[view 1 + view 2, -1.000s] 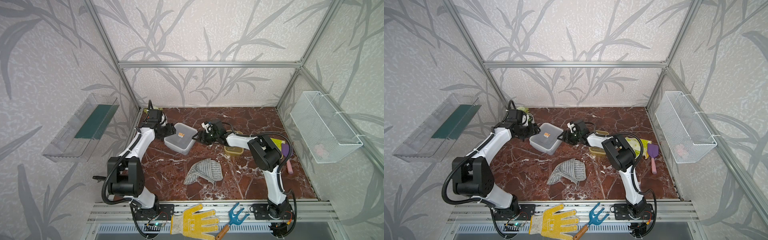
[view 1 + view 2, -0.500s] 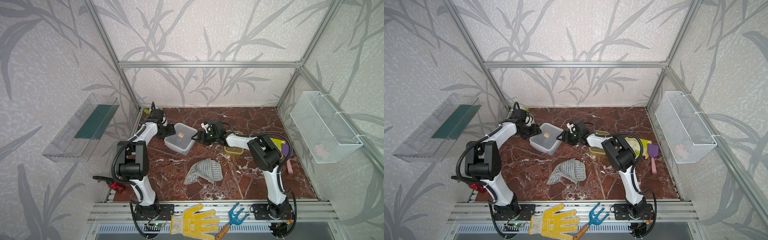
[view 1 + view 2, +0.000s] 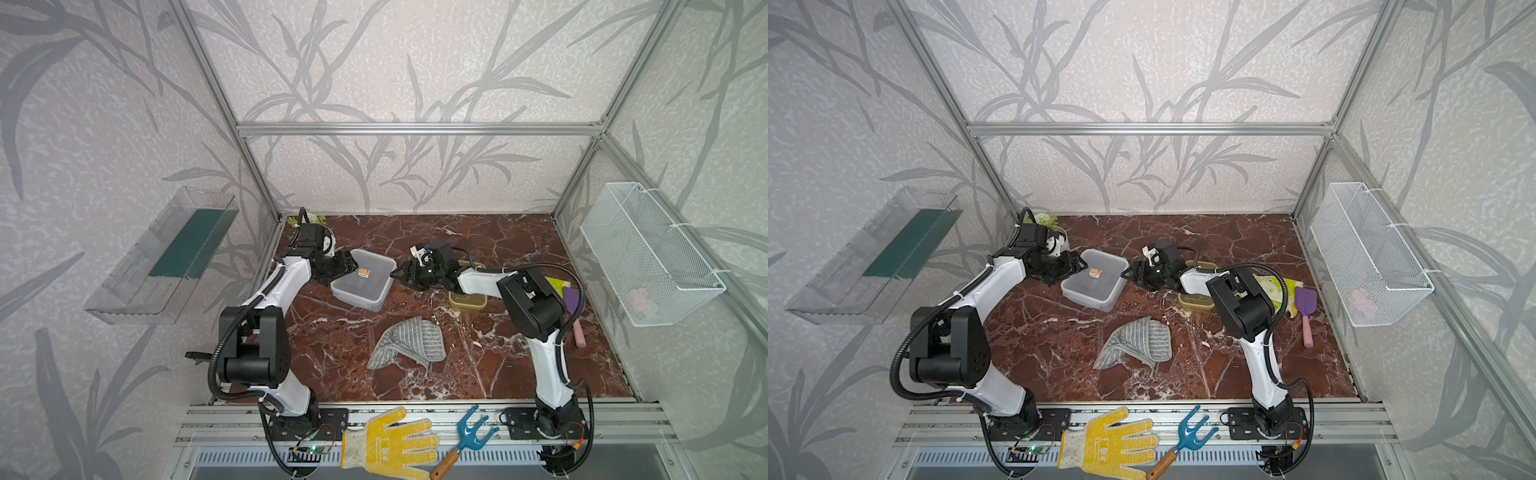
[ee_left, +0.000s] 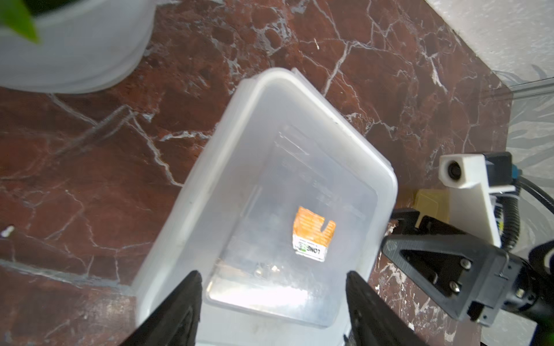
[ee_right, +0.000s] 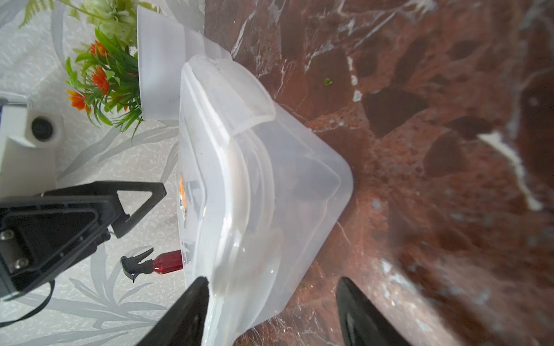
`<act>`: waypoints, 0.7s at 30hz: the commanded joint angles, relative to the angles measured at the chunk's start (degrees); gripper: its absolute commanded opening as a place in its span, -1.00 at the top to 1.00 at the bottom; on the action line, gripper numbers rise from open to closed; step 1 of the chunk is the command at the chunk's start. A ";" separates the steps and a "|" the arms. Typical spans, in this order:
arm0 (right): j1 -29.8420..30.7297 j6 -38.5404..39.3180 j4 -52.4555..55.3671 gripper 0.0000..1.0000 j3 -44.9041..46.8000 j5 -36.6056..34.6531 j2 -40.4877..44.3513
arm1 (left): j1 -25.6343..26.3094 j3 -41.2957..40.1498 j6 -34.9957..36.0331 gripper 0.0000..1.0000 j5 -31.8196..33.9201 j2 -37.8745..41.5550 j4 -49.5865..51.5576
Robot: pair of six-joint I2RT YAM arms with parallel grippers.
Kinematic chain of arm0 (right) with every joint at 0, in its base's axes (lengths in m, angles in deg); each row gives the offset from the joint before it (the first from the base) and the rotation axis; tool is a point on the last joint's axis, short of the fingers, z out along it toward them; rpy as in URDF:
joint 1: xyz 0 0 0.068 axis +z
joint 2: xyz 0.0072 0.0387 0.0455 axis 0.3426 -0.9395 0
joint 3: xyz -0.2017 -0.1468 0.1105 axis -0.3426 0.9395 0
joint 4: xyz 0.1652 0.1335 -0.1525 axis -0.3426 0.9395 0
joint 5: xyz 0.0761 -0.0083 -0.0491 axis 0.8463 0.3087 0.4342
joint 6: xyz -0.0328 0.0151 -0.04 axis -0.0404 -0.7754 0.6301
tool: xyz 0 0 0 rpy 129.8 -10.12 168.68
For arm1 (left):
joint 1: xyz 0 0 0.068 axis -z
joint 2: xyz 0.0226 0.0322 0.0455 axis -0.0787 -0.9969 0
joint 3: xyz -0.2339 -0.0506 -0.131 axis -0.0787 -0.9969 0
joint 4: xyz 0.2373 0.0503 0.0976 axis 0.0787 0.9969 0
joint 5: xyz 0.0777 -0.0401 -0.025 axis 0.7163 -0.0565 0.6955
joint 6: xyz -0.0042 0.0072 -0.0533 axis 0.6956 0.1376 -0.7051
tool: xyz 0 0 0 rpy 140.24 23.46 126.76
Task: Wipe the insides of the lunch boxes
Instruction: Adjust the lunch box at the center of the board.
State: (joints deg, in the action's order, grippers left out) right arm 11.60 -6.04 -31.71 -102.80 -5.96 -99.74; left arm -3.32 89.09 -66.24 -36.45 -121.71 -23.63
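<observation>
The large clear greyish lunch box (image 3: 363,286) (image 3: 1096,286) sits lidded on the marble floor, with an orange sticker on the lid. My left gripper (image 3: 348,266) (image 4: 272,287) is open over the lid's left end (image 4: 269,179). On the opposite side my right gripper (image 3: 400,274) (image 5: 269,293) stands open astride the box's right corner (image 5: 263,185). One of its fingers is at the lid's edge and the other is low by the floor. The small amber lunch box (image 3: 467,300) (image 3: 1196,302) sits lidded behind the right forearm, partly hidden.
A grey striped cloth (image 3: 409,343) lies crumpled in front of the boxes. A white flower pot (image 3: 1057,237) stands in the back left corner. A purple scoop (image 3: 1306,307) and a yellow-green bag (image 3: 1273,282) lie at the right. A wire basket (image 3: 648,253) and a clear tray (image 3: 162,257) hang on the walls.
My left gripper has crept right onto the large box's end, its elbow shifting and its jaws narrowing slightly. The right gripper has opened a little and barely moved.
</observation>
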 commanded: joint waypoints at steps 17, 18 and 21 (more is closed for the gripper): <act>1.10 -0.31 -1.91 -0.35 0.83 0.69 0.91 | -0.94 4.48 3.34 -0.63 12.74 -4.43 1.28; 1.06 -0.24 -1.82 -0.35 0.72 0.60 1.00 | -0.93 4.54 3.24 -0.62 11.81 -5.31 0.96; 1.00 -0.05 -1.72 -0.36 0.57 0.42 1.05 | -0.96 3.70 2.44 -0.61 7.75 -6.48 -0.78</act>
State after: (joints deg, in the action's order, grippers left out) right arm 12.69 -6.42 -32.80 -102.17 -5.12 -99.74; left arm -3.95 92.68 -63.74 -25.17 -127.94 -23.39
